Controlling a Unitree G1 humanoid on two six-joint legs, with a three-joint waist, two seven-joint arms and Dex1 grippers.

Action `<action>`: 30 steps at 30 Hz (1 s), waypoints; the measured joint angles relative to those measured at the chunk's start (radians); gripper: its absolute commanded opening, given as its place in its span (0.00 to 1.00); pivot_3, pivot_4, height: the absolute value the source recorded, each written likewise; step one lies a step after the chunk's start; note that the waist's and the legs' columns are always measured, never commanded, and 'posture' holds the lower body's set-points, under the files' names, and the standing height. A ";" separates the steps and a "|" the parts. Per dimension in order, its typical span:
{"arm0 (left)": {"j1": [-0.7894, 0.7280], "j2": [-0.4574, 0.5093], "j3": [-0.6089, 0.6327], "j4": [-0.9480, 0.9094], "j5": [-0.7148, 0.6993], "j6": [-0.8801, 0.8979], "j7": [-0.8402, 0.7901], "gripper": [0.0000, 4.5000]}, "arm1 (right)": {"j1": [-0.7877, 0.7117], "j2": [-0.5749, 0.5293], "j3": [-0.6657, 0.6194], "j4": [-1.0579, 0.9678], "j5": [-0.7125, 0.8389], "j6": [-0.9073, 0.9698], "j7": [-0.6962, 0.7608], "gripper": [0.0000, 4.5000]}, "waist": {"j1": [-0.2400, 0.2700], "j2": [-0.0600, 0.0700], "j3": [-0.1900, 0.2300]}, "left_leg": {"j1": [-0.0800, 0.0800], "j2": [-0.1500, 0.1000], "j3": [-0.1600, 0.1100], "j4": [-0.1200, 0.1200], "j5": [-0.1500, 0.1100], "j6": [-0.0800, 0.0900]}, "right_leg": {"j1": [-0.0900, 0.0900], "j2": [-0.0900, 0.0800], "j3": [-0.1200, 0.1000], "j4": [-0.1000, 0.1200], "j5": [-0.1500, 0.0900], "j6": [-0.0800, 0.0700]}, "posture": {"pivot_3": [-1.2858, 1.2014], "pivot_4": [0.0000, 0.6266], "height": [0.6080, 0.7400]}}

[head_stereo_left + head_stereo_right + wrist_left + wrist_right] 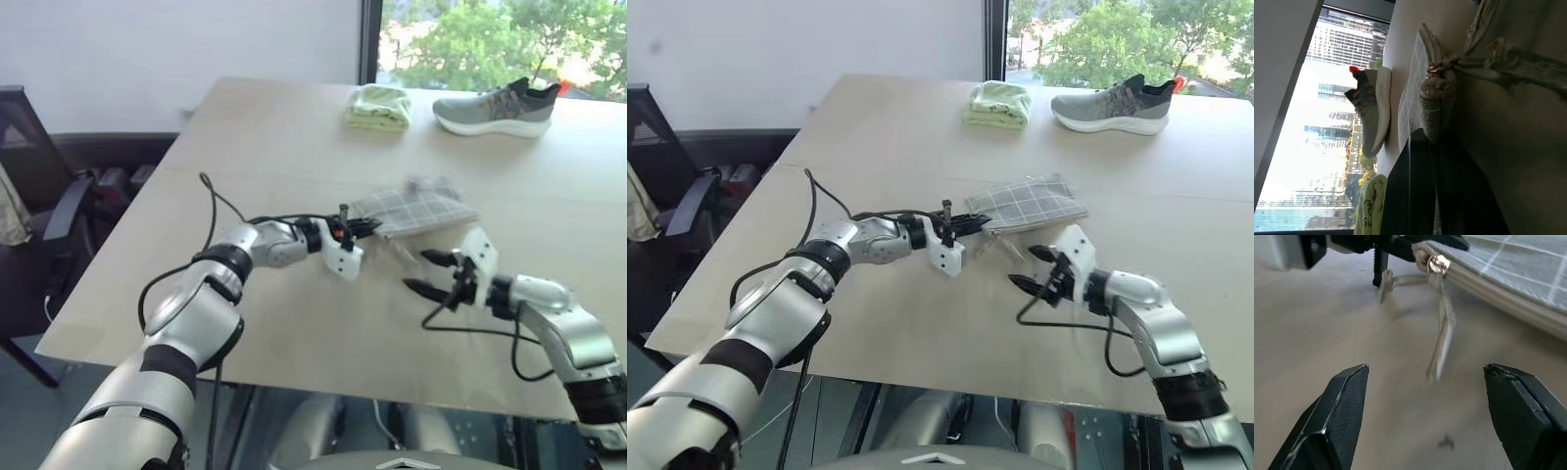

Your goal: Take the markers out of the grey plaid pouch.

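The grey plaid pouch (416, 209) lies near the middle of the table (284, 137) with its near edge held up, still zipped, and no markers are visible outside it. The left gripper (364, 228) is clamped shut on the pouch's near corner at the zip end, its fingers closed on the fabric just beside the metal slider. The right gripper (424, 272) stands with its fingers spread wide, empty, at about 5 o'clock from that corner, aimed at the pull cord (1442, 340) that hangs from the slider above the table. In my judgement the step in hand is opening the zip. To do it well, the left grip should keep the corner pinned while the right closes on the cord near the slider rather than at its loose tip, then draws along the zip edge, not upward, so the pouch does not lift further or twist. Risk: the cord is thin and hangs loose, so a shallow pinch may miss it. Count: one pouch, one pull cord, one grey shoe (495, 109) at 1 o'clock from the pouch, one folded light-green cloth (378, 108) at 12 o'clock, markers visible nil
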State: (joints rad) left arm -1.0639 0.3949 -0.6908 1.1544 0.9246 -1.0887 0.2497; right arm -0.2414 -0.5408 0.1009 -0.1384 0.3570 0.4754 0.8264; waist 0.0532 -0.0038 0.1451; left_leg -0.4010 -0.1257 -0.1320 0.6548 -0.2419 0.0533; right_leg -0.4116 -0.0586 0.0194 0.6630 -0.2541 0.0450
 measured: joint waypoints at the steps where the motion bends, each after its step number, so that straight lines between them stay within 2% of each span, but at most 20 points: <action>1: 0.000 -0.002 -0.010 -0.014 0.011 0.000 0.011 0.01 | -0.033 0.016 0.014 0.028 -0.007 0.029 -0.012 0.84 | -0.005 -0.001 0.000 | 0.000 0.000 0.000 -0.001 0.000 0.000 | -0.001 0.000 0.000 0.000 0.000 0.000 | 0.52 0.24 1.00; 5: 0.000 -0.003 -0.022 -0.031 0.025 0.005 0.025 0.01 | -0.097 0.043 0.043 0.077 -0.024 0.089 -0.032 0.84 | -0.013 -0.001 0.000 | 0.000 -0.001 0.001 -0.001 0.000 0.000 | -0.002 -0.001 0.000 0.000 0.000 0.000 | 0.52 0.24 1.00; 6: 0.000 -0.004 -0.024 -0.032 0.026 0.008 0.030 0.00 | -0.114 0.052 0.043 0.085 -0.026 0.102 -0.039 0.76 | -0.014 -0.001 0.000 | 0.000 -0.001 0.001 -0.001 0.000 0.000 | -0.002 -0.001 0.000 0.000 0.000 0.000 | 0.52 0.24 1.00; 7: 0.000 -0.006 -0.025 -0.032 0.027 0.010 0.031 0.00 | -0.123 0.059 0.043 0.088 -0.025 0.113 -0.047 0.72 | -0.014 -0.001 0.000 | 0.000 -0.001 0.001 -0.001 0.000 0.000 | -0.002 -0.001 0.000 0.000 0.000 0.000 | 0.52 0.24 1.00; 8: 0.000 -0.006 -0.025 -0.033 0.027 0.011 0.031 0.00 | -0.129 0.066 0.042 0.090 -0.025 0.121 -0.053 0.64 | -0.014 -0.001 0.000 | 0.000 -0.001 0.001 -0.001 0.000 0.000 | -0.002 -0.001 0.000 0.000 0.000 0.000 | 0.52 0.24 1.00; 11: 0.003 -0.006 -0.025 -0.037 0.027 0.013 0.032 0.00 | -0.137 0.084 0.027 0.084 -0.004 0.188 -0.093 0.30 | -0.014 -0.001 0.000 | 0.000 -0.001 0.001 -0.001 0.000 0.000 | -0.002 -0.001 0.000 0.001 0.000 0.000 | 0.52 0.24 1.00; 12: 0.004 -0.006 -0.025 -0.038 0.026 0.013 0.034 0.00 | -0.137 0.089 0.015 0.080 0.003 0.208 -0.102 0.22 | -0.014 -0.001 0.000 | 0.000 -0.001 0.001 -0.001 0.000 0.000 | -0.002 -0.001 0.000 0.001 0.000 0.000 | 0.52 0.24 1.00; 13: 0.005 -0.006 -0.025 -0.040 0.025 0.014 0.034 0.00 | -0.137 0.093 -0.004 0.070 0.014 0.235 -0.117 0.09 | -0.015 -0.001 0.000 | 0.000 -0.001 0.001 -0.001 0.000 0.000 | -0.002 -0.001 0.000 0.001 0.000 0.000 | 0.52 0.24 1.00; 14: 0.007 -0.006 -0.024 -0.041 0.022 0.015 0.034 0.00 | -0.137 0.094 -0.015 0.056 0.024 0.260 -0.131 0.01 | -0.015 -0.001 0.000 | 0.000 -0.001 0.001 -0.001 0.000 0.000 | -0.002 -0.001 0.000 0.001 0.000 0.000 | 0.52 0.24 1.00; 18: 0.019 -0.013 -0.013 -0.034 -0.011 0.044 0.030 0.00 | -0.133 0.104 -0.043 0.003 0.041 0.323 -0.181 0.01 | -0.015 -0.001 0.000 | 0.000 -0.001 0.001 -0.001 0.000 0.000 | -0.002 -0.002 0.000 0.001 0.000 0.000 | 0.52 0.24 1.00; 22: 0.031 -0.017 0.000 -0.031 -0.038 0.066 0.021 0.00 | -0.131 0.167 -0.114 -0.019 0.091 0.394 -0.255 0.01 | -0.016 -0.001 0.000 | 0.000 -0.001 0.001 0.000 0.000 0.000 | -0.002 -0.001 0.000 0.003 0.000 0.000 | 0.52 0.24 1.00; 30: 0.092 -0.004 0.057 -0.089 -0.116 0.080 -0.027 0.00 | -0.209 0.409 -0.507 -0.020 0.394 0.700 -0.568 0.01 | -0.031 -0.001 0.000 | 0.001 -0.001 0.001 -0.001 0.001 -0.001 | -0.003 -0.002 0.002 0.008 0.000 0.000 | 0.52 0.24 1.00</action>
State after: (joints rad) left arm -0.9722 0.3904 -0.6341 1.0653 0.8088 -1.0085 0.2229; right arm -0.4507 -0.1316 -0.4059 -0.1582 0.7512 1.1753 0.2582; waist 0.0217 -0.0044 0.1449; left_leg -0.4000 -0.1269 -0.1309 0.6541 -0.2414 0.0527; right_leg -0.4149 -0.0602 0.0217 0.6708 -0.2539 0.0445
